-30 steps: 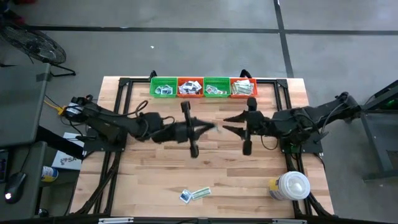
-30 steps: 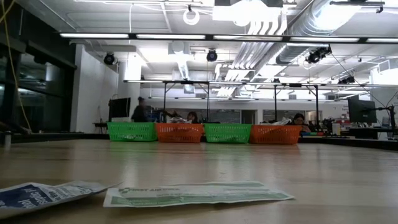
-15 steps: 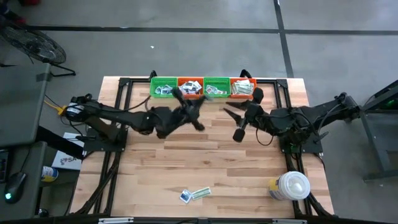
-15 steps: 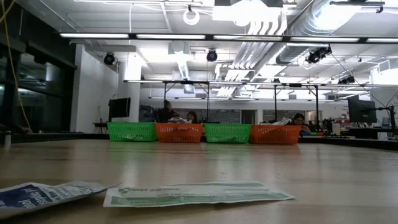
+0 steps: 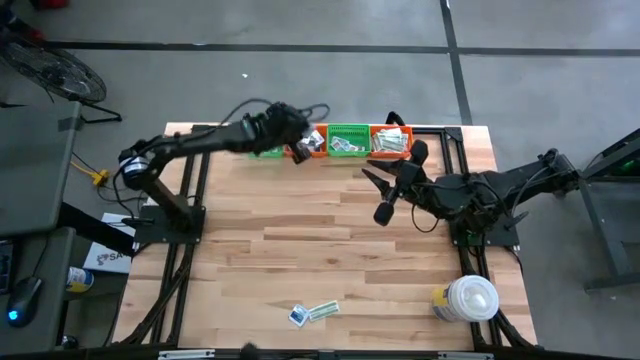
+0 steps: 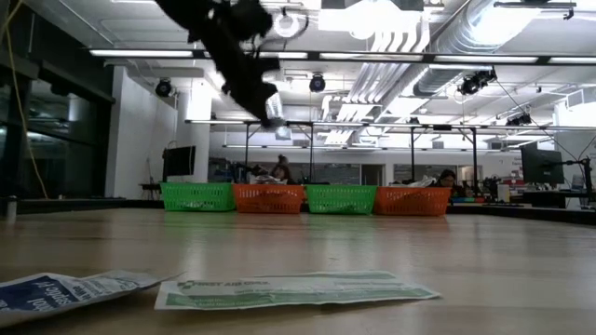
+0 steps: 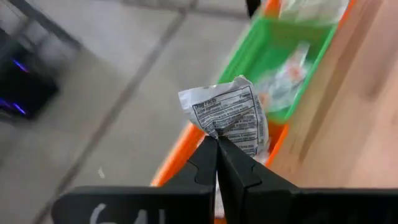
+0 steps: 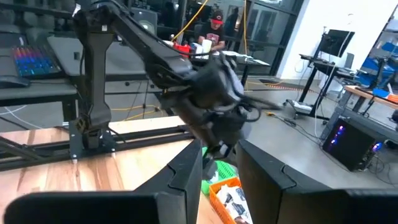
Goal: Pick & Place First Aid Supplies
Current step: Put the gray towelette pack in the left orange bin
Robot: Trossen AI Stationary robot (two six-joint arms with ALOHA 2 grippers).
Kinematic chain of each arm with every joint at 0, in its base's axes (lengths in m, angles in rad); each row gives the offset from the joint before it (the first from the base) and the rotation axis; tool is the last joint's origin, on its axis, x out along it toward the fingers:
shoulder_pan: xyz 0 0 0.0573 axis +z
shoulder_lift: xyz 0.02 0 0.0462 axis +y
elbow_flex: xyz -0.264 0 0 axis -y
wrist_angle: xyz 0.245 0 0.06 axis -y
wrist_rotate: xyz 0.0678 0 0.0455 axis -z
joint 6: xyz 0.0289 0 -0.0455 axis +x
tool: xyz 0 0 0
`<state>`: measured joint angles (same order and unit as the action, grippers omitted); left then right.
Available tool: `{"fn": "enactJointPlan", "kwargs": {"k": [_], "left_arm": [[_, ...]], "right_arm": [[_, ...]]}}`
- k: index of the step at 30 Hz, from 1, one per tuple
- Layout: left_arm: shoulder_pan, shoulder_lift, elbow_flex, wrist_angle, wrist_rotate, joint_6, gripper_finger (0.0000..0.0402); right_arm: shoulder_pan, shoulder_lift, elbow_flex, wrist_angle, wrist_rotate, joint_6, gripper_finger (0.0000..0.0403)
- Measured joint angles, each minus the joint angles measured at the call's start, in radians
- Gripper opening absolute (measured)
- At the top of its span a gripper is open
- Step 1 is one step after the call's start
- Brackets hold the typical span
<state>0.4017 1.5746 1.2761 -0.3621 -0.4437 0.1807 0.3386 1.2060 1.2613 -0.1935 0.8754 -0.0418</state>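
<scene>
A crumpled white first aid packet (image 7: 227, 115) with dark print is pinched by one corner in the closed left claw (image 7: 217, 144), held high above the back of the table (image 5: 330, 255) over the row of baskets. From the wrist view the packet hangs over the orange basket (image 7: 186, 155) with a green basket (image 7: 283, 56) beside it, both already holding packets; the height and position suggest a drop into a basket is being lined up, though which basket is meant cannot be told. In the overhead view the left claw (image 5: 296, 136) is seen at the left end of the row, over the first orange basket (image 5: 312, 145). The right claw (image 5: 385, 195) is held partly open and empty above mid-table, near the basket row, apparently waiting its turn. Two supplies remain unsorted at the near edge: a small white square packet (image 5: 298, 316) and a pale-green strip (image 5: 323, 309) lying just beside it. A white lidded container (image 5: 470, 299) stands at the near right corner
</scene>
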Motion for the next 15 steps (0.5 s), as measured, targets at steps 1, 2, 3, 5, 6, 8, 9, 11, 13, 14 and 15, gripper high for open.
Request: {"fn": "enactJointPlan", "kwargs": {"k": [1, 2, 3, 5, 6, 8, 9, 11, 13, 14, 15], "left_arm": [[0.043, 0.01, 0.0, -0.021, 0.044, 0.003, 0.0], [0.081, 0.025, -0.002, -0.033, 0.082, 0.005, 0.0], [0.113, 0.048, -0.002, -0.028, 0.116, 0.005, 0.0], [0.173, 0.087, -0.003, -0.023, 0.172, 0.019, 0.0], [0.2, 0.102, -0.004, -0.024, 0.205, 0.026, 0.0], [0.247, 0.134, -0.003, -0.01, 0.268, 0.028, 0.0], [0.267, 0.152, -0.002, -0.01, 0.299, 0.027, 0.0], [0.298, 0.185, -0.004, -0.024, 0.332, 0.021, 0.0], [0.317, 0.212, -0.005, 0.002, 0.367, 0.034, 0.0], [0.321, 0.223, -0.003, 0.018, 0.388, 0.042, 0.0], [0.325, 0.231, -0.003, 0.021, 0.407, 0.043, 0.0]], "right_arm": [[0.0, 0.0, 0.0, -0.002, 0.005, 0.001, 0.0094], [0.0, 0.0, 0.0, -0.004, 0.009, 0.012, 0.0094], [0.0, 0.0, 0.0, -0.008, 0.016, 0.02, 0.0094], [0.0, 0.0, 0.0, -0.011, 0.033, 0.039, 0.0094], [0.0, 0.0, 0.0, -0.012, 0.044, 0.042, 0.0094], [0.0, 0.0, 0.0, -0.012, 0.065, 0.042, 0.0094], [0.0, 0.0, 0.0, -0.012, 0.075, 0.042, 0.0094], [0.0, 0.0, 0.0, -0.013, 0.098, 0.042, 0.0094], [0.0, 0.0, 0.0, -0.013, 0.122, 0.043, 0.0094], [0.0, 0.0, 0.0, -0.013, 0.132, 0.045, 0.0094], [0.0, 0.0, 0.0, -0.014, 0.141, 0.048, 0.0094]]}}
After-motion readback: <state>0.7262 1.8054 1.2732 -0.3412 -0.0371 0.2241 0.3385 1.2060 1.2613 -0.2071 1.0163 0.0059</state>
